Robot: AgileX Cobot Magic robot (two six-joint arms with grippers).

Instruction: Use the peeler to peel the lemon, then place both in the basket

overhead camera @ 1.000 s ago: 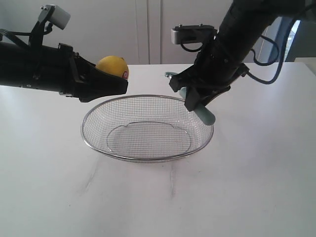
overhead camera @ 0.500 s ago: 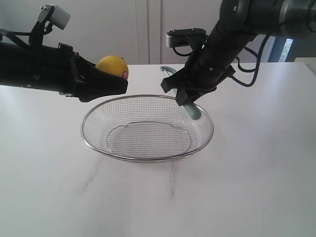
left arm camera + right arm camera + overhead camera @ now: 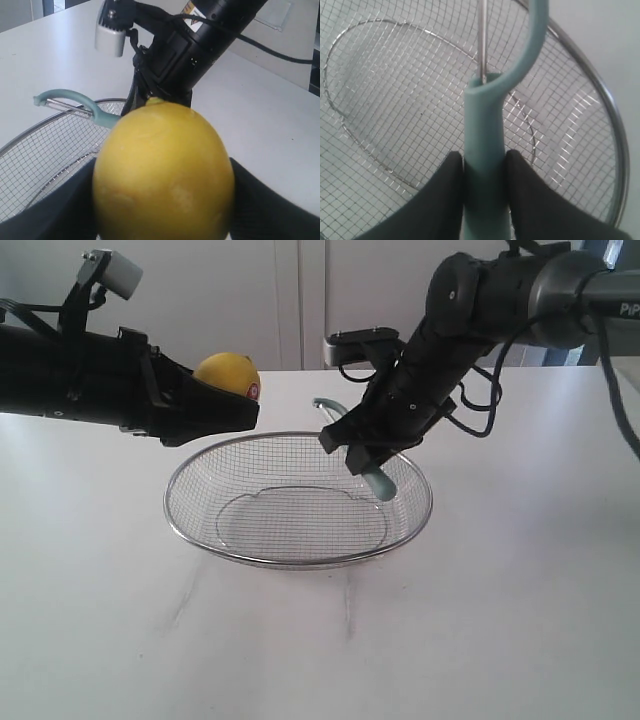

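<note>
— Over the far right rim of the wire basket [image 3: 290, 562], the right gripper [image 3: 368, 453] is clamped on the teal peeler [image 3: 381, 483]. Handle end points down at the mesh and the curved head sticks up behind. Can't see the middle of it, the black arm [image 3: 470, 310] is in the way.
— And the lemon [image 3: 228, 375]?
— Pinched in the left gripper [image 3: 240, 415], up off the white table [image 3: 520, 640] near the basket's back-left rim, red sticker facing right. It hogs most of the left wrist view.

Basket [image 3: 300, 562] sits ctr on table [image 3: 520, 620]. Lemon [image 3: 228, 372] is off the table at basket's 10 o'clock, outside rim. Peeler [image 3: 378, 483] is tilted over basket at approx. 2 o'clock.
</note>
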